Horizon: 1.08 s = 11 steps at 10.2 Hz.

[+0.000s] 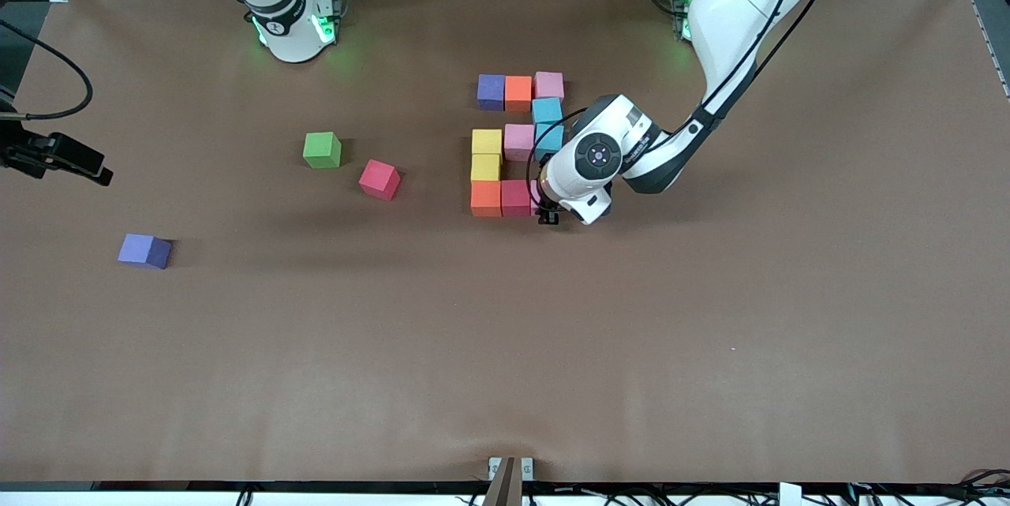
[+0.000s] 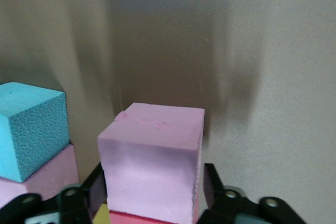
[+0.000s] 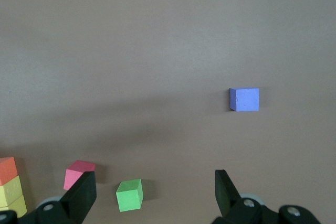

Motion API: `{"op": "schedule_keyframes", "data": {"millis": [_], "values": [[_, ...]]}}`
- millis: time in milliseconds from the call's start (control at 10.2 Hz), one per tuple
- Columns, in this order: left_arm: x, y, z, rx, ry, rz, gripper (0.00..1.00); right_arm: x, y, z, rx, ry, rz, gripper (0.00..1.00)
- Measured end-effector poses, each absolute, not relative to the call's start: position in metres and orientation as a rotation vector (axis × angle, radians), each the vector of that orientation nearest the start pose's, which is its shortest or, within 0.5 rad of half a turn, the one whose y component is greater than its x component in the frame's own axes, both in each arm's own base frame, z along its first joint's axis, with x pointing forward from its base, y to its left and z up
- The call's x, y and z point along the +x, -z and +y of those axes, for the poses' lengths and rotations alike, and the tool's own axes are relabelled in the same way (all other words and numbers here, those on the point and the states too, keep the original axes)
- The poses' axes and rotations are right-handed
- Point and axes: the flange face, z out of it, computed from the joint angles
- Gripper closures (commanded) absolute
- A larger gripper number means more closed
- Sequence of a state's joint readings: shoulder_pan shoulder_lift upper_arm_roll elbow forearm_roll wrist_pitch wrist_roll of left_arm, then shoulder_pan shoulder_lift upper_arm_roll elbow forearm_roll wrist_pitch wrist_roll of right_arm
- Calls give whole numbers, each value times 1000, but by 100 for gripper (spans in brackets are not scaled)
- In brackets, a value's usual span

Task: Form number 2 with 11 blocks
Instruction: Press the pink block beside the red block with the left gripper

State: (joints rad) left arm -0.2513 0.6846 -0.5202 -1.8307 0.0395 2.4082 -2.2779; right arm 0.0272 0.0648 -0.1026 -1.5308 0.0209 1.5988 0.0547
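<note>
Plain brown bench. In the number 2: purple, orange and pink cubes, two light blue, pink, two yellow, orange, red, with pink cube at the end. Loose: green cube, red cube, violet-blue cube. White arms.

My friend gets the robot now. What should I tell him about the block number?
Left gripper: open around a pink cube sitting at the end of the digit's row nearest the front camera.
Right gripper: open, holding nothing, waiting above the table at the right arm's end.
The number 2 appears complete.
Loose toward the right arm's end: green cube, red cube, purple cube.
Left: lift the left gripper clear.
</note>
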Motion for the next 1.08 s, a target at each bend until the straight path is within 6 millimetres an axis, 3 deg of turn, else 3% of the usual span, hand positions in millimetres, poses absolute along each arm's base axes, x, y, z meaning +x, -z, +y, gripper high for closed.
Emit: {"op": "schedule_keyframes", "data": {"millis": [490,1079], "values": [[478,-199,-434,2193,458,2198,0,575,-610,-24,-3122,1,161,0],[458,-247,-465,2254,410,2096,0,576,-611,-18,-3123,13,145,0]]}}
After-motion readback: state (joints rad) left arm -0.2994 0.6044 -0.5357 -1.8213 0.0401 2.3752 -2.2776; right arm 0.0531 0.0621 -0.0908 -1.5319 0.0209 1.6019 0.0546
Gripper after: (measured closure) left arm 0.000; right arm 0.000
